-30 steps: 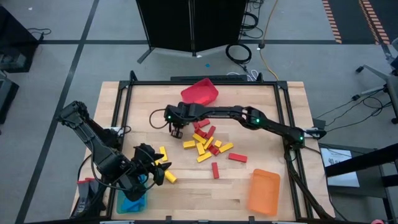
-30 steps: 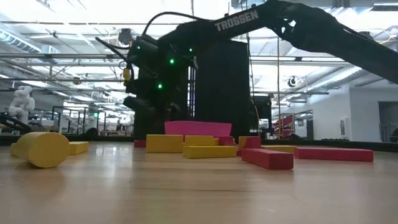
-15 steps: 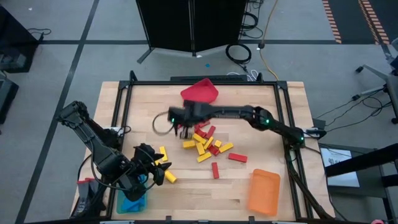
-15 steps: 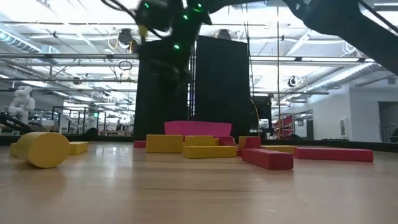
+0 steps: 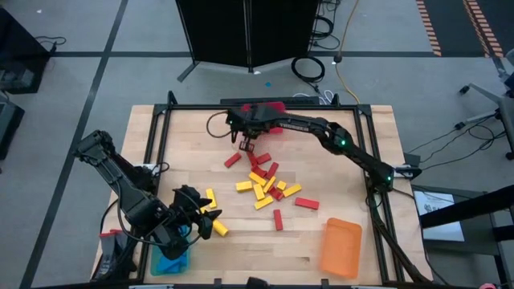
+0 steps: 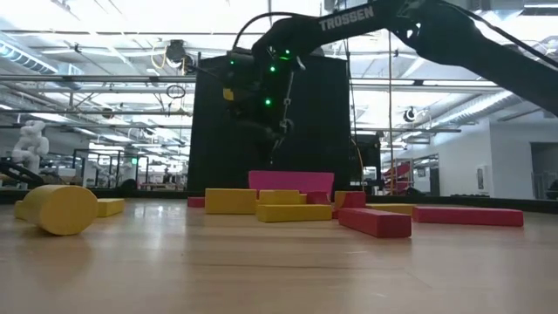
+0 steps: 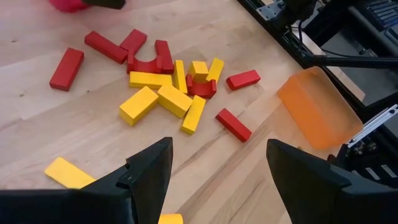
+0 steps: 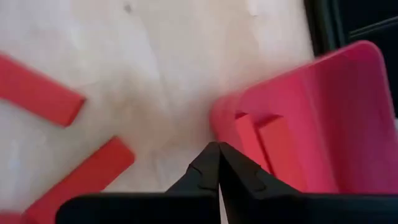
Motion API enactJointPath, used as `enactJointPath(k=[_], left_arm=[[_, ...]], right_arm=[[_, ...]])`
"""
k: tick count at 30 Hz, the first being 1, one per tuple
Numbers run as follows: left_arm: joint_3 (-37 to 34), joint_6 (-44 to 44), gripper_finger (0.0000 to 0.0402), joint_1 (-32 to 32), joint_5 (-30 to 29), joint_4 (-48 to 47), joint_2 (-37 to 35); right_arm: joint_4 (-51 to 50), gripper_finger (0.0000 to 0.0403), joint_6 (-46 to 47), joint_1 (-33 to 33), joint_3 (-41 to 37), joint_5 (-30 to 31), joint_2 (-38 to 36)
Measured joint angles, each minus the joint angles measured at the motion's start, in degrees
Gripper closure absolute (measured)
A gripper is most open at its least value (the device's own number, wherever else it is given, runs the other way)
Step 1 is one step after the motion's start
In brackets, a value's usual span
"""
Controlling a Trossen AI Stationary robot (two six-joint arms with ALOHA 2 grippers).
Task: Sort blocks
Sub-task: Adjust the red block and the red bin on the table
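While the left arm waited at the near left corner of the tabletop (image 5: 337, 132), its pincer (image 7: 214, 168) part open above a couple of yellow blocks, the right arm did the work, reaching across to the far edge where the red bin (image 5: 269, 107) lay. The right pincer (image 5: 246, 143) hung just short of the bin's mouth, its fingers (image 8: 208, 165) clenched tip to tip with nothing seen between them; two red blocks (image 8: 270, 149) lay inside the bin, which suggested it sat there to receive that colour and that the pincer had no load at this moment. The remaining blocks lay in a loose heap (image 5: 265, 183) of red and yellow near the middle of the tabletop, with a single red block (image 5: 233, 160) apart on the left of it, another (image 5: 278, 219) nearer the front and a third (image 5: 306, 203) to the right. An orange bin (image 5: 340, 247) lay at the near right and a blue one (image 5: 172, 261) by the left arm, probably for the other colours. Bare wood between heap and red bin left the right arm open room, though the bin sat close against the far frame rail, so a careless reach there could probably nudge it.
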Motion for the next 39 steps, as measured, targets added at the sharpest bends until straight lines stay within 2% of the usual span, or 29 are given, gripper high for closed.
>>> enactJointPath(k=[6, 12, 19, 25, 33, 39], left_arm=[[0.0, 0.01, 0.0137, 0.0, 0.0, -0.29, 0.0], [0.0, -0.03, 0.0137, 0.0, -1.1, -0.42, 0.0], [0.0, -0.09, 0.0137, 0.0, -2.8, -0.36, 0.0], [0.0, -0.45, 0.0137, 0.0, -2.75, 1.06, 0.02], [0.0, -0.46, 0.0137, 0.0, -2.66, 1.55, 0.02], [0.02, -0.45, 0.0137, 0.0, -2.58, 2.26, 0.02]], right_arm=[[-0.59, 0.0403, 0.52, -1.39, 0.0, -0.26, 0.0], [-0.97, 0.0403, -0.07, 3.12, 0.0, -0.57, -0.94], [6.26, 0.0403, -4.14, 9.92, 0.11, -1.36, 1.39], [15.42, 0.0403, 0.72, 7.47, 0.03, -3.52, 2.84], [24.04, 0.0403, 9.95, 5.57, 0.24, -12.53, 3.74], [21.17, 0.0403, 11.35, 6.12, 0.05, -14.44, 6.93]])
